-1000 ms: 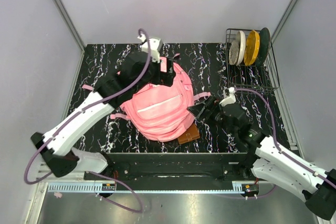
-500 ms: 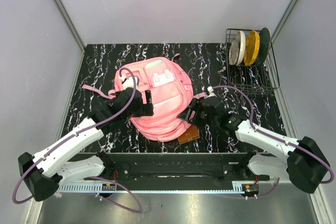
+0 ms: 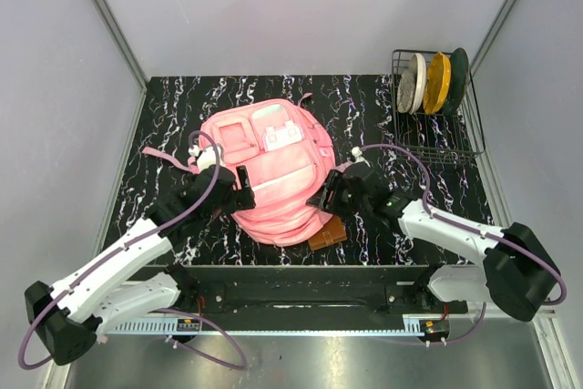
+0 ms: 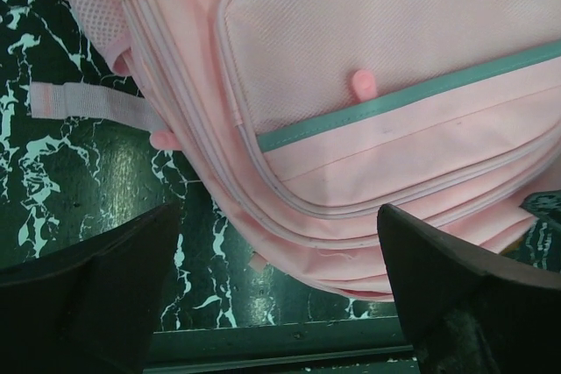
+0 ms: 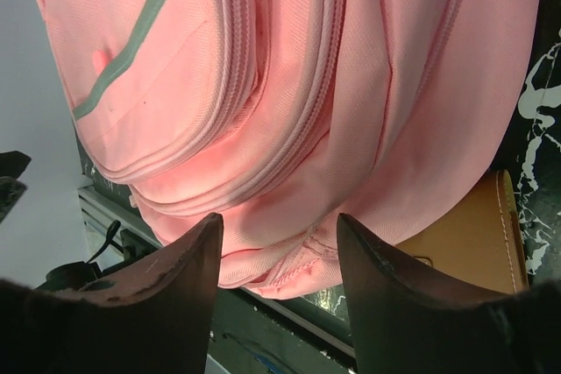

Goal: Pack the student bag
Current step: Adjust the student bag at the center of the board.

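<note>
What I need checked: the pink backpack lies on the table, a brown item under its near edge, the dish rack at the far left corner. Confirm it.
Not quite: the dish rack stands at the far right corner, as the top external view shows. The student bag and brown item are as stated.

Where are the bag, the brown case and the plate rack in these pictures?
bag point(image 3: 273, 168), top view, on its middle front panel.
brown case point(image 3: 329, 233), top view, on the corner showing beside the bag.
plate rack point(image 3: 443, 139), top view, on its bare wire floor.
</note>
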Robot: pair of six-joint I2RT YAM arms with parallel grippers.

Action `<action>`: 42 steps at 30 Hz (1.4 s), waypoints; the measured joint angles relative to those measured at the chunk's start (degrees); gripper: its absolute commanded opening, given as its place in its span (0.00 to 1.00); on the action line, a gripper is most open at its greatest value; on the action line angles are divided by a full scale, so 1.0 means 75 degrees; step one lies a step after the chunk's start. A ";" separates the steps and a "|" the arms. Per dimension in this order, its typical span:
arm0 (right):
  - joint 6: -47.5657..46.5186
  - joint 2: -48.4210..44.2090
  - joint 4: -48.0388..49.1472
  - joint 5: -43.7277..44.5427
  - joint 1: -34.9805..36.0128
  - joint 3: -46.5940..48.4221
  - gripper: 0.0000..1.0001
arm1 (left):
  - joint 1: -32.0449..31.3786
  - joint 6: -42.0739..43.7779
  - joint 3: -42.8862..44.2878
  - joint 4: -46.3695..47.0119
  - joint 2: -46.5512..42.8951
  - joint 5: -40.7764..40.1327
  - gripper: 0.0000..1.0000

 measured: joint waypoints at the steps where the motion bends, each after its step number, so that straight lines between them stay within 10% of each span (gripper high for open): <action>1: -0.0023 0.0047 -0.0003 0.0009 0.0000 0.0015 0.59 | 0.0020 -0.0017 -0.0099 -0.0009 0.0061 0.0026 0.99; 14: -0.0586 0.0962 -0.0361 0.0125 -0.0006 0.0697 0.00 | 0.0525 0.0020 -0.0976 0.0714 0.0621 0.0662 0.99; 32: -0.2795 0.2602 -0.1818 -0.0420 -0.2165 0.3923 0.01 | 0.0667 0.0533 -0.0399 0.1565 0.0889 0.1378 0.99; 42: -0.3214 0.3538 -0.2075 -0.0988 -0.2241 0.4986 0.41 | 0.0726 0.0589 -0.0399 0.1682 0.1032 0.1320 0.99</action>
